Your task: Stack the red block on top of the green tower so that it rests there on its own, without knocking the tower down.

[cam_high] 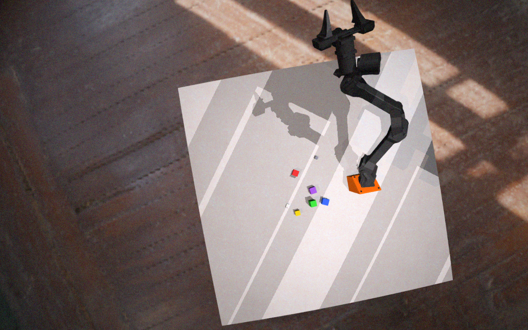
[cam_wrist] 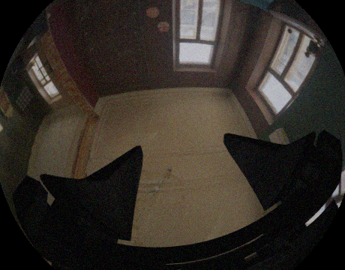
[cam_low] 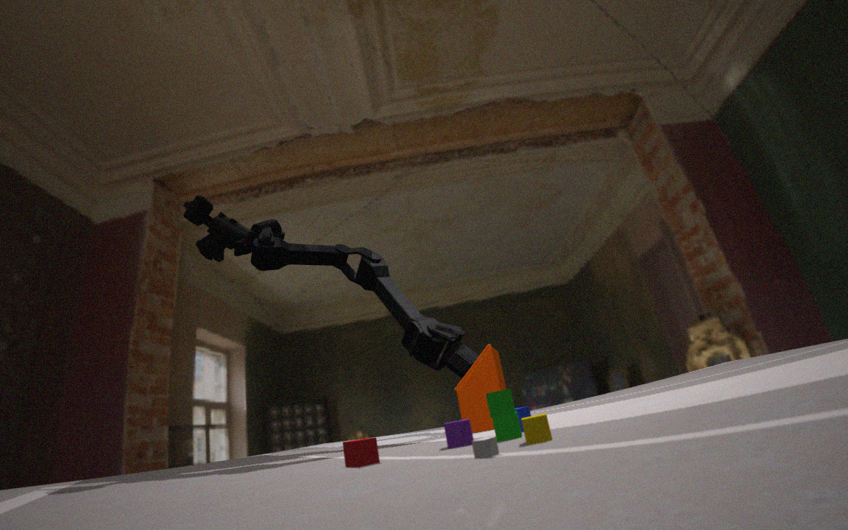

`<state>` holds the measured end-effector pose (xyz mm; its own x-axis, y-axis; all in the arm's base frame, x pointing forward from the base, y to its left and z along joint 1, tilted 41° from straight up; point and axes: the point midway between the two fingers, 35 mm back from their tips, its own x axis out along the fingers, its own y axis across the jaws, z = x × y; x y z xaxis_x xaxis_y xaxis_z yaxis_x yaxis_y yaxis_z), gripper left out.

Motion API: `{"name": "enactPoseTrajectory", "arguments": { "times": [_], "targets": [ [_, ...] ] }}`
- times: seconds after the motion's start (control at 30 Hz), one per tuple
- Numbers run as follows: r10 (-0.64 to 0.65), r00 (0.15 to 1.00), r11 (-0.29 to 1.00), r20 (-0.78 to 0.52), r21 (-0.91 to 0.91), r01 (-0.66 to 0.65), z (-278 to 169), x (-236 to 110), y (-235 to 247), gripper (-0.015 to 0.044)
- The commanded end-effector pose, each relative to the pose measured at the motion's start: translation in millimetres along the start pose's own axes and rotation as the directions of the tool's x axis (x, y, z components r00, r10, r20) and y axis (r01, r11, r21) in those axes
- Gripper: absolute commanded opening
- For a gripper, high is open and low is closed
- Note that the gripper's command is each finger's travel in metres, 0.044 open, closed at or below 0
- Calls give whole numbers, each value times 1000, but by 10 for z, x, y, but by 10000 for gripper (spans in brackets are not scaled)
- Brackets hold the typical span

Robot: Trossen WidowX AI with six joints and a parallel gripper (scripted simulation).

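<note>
The arm [cam_high: 393, 118] rises from an orange base [cam_high: 374, 188] on the white surface [cam_high: 257, 266] and reaches up and away from the blocks, past the surface's far edge in the top view. Its hand [cam_high: 341, 17] is released: the two pointed fingers [cam_high: 326, 23] stand wide apart with nothing between them. In the wrist view the hand [cam_wrist: 183, 155] looks up at the pale ceiling, with windows beyond, and no block shows there.

The red block [cam_high: 295, 173] lies alone on the surface, left of the base and well apart from the hand. In the exterior view the red block [cam_low: 361, 452] sits nearest the left of the group, apart from the others.

The green tower [cam_low: 503, 414] stands upright, taller than the single blocks around it. From above the tower [cam_high: 312, 202] lies near the base, on the near side of the red block. A purple block [cam_high: 312, 189] sits between the red block and the tower. A blue block [cam_high: 325, 200] is just right of the tower. A yellow block [cam_high: 297, 211] and a small white block [cam_high: 287, 205] lie to its left. A small grey block [cam_high: 316, 156] sits farther off, beyond the red block.
</note>
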<state>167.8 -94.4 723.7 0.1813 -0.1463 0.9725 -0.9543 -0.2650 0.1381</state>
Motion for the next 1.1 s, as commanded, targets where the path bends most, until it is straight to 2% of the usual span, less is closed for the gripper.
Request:
{"name": "enactPoseTrajectory", "arguments": {
  "times": [0.0,0.13,0.3,0.5,0.73,0.83,0.93,1.07],
  "targets": [
    [-4,1000,1000,5,-1,4,13,-2,-17,426],
    [-105,987,994,118,-21,109,310,-91,-440,440],
    [-268,925,956,270,-45,291,682,-340,-1103,440],
    [-470,762,815,445,-113,569,1094,-858,-1897,440],
    [-658,496,497,567,-169,851,1332,-1685,-2694,440],
    [-701,397,363,592,-183,914,1367,-1990,-2907,440],
    [-742,237,142,627,-198,970,1399,-2483,-3177,440],
    [-748,39,-141,663,-216,966,1420,-3094,-3393,440]
  ]
}}
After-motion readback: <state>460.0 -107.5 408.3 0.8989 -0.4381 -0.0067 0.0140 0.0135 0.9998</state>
